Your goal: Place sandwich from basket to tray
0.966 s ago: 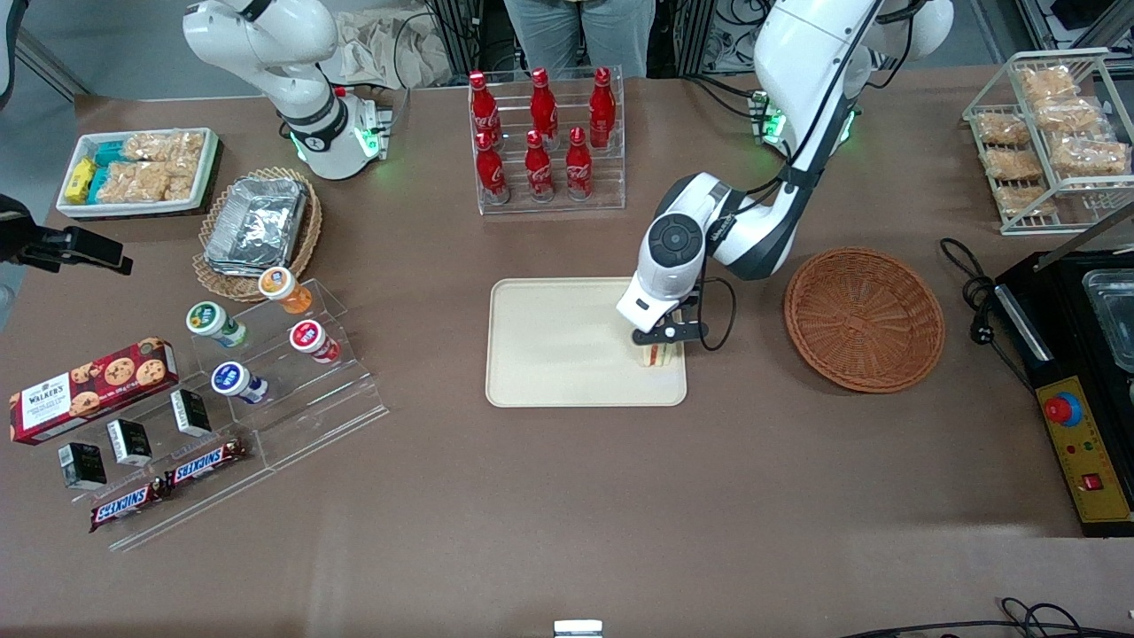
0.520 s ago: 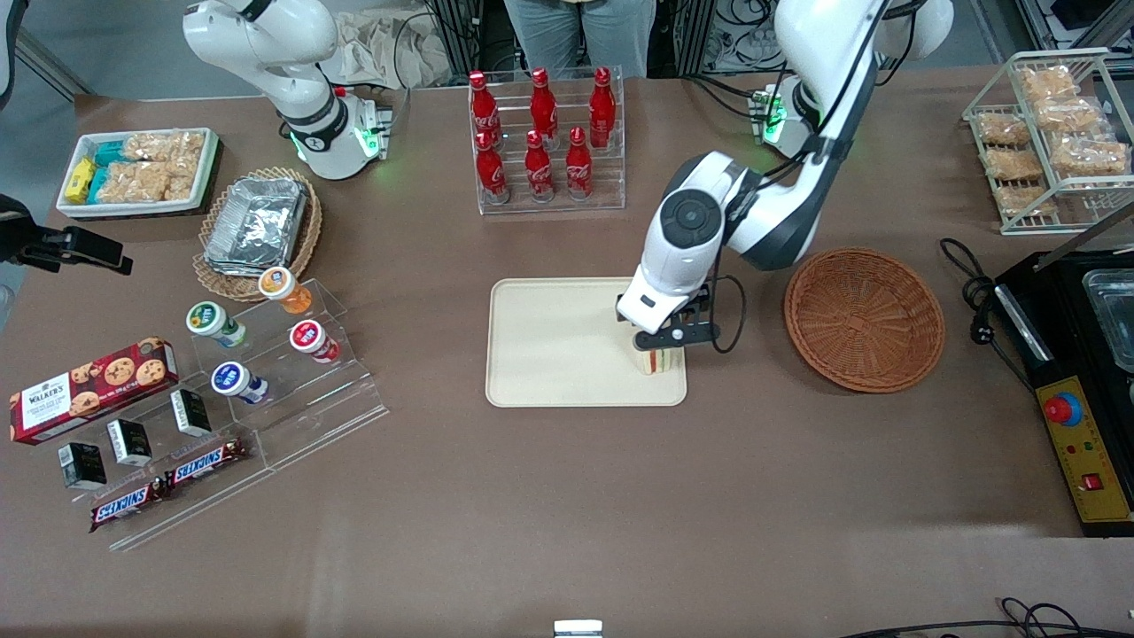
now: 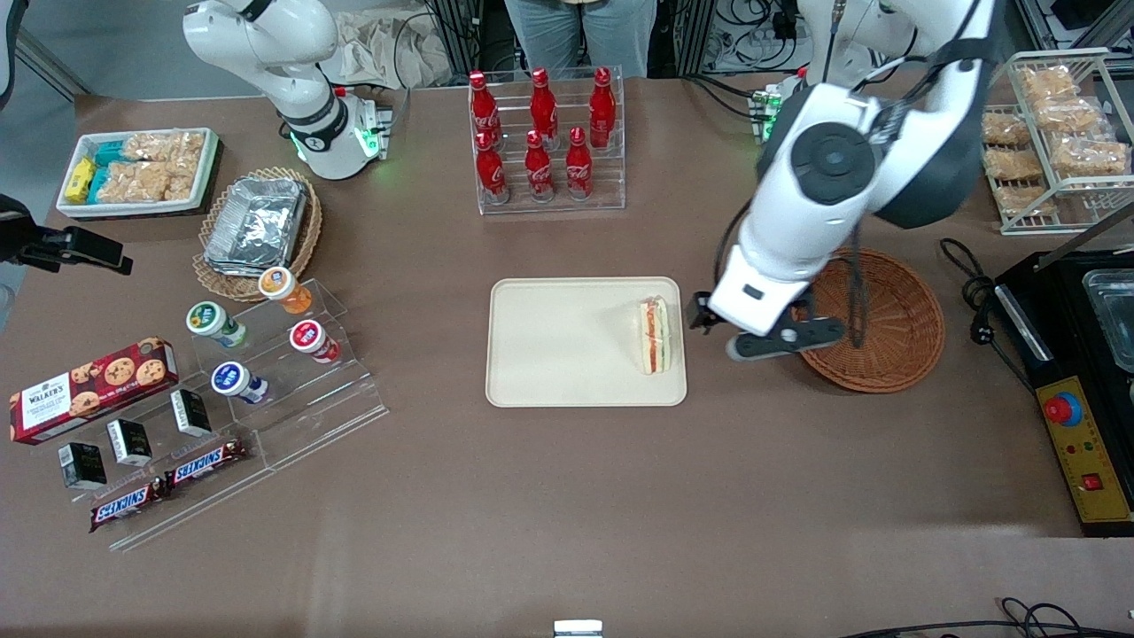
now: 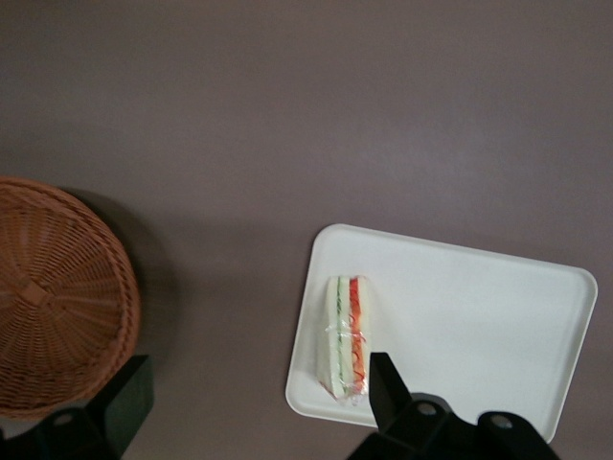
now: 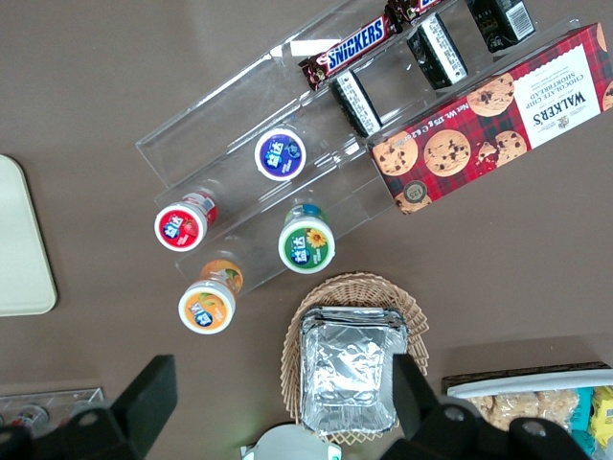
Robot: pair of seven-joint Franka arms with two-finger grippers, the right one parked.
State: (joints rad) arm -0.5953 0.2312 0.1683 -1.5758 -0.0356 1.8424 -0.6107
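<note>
Front view shows the sandwich (image 3: 655, 335) lying on the tray (image 3: 549, 354), apart from the released, raised jaws (image 3: 762, 341) above the basket (image 3: 895, 328) rim.

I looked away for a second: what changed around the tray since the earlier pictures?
The gripper let go of the sandwich, rose and swung off the tray toward the basket; it now hangs open between them. The sandwich stays on the tray's edge nearest the basket. Tray and basket have not moved, and the basket is empty.

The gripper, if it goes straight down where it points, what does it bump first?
Probably bare table, between the basket and the tray. The gripper hangs open above that gap, though depth is unclear.
</note>
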